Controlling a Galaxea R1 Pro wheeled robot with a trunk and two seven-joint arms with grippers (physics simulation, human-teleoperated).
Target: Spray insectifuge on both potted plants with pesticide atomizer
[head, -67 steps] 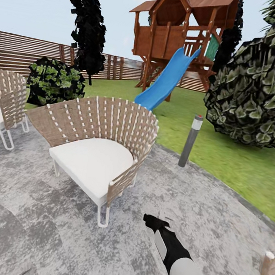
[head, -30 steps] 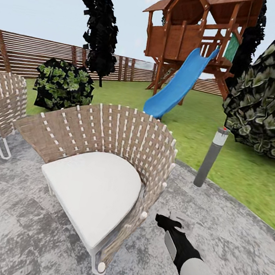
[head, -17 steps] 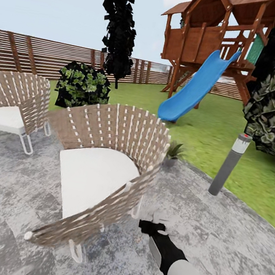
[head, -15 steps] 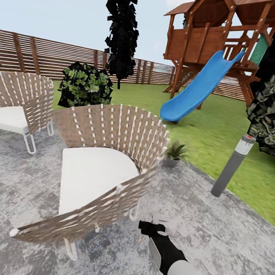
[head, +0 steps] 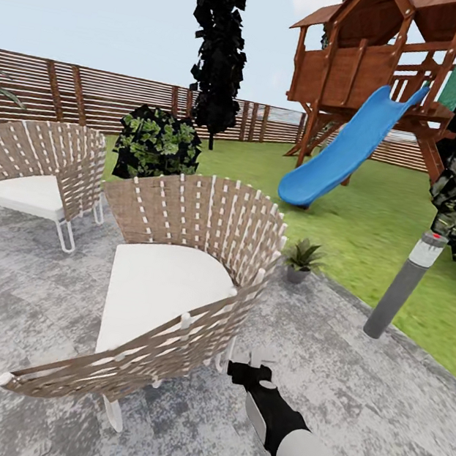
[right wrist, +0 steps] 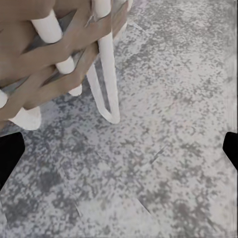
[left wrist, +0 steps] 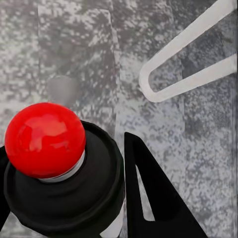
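Well, my left tool (left wrist: 67,145) is clenched around the pesticide atomizer (left wrist: 64,198), while my right tool (right wrist: 119,148) hangs released. One potted plant (head: 303,258) sits ahead, slightly right, past the wicker chair (head: 175,278) at the patio (head: 348,396) edge, nearer my right arm.

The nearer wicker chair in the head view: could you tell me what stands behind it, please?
Behind the nearer wicker chair, a small potted plant stands at the patio's edge, lawn beyond. The ground right behind the backrest is covered.
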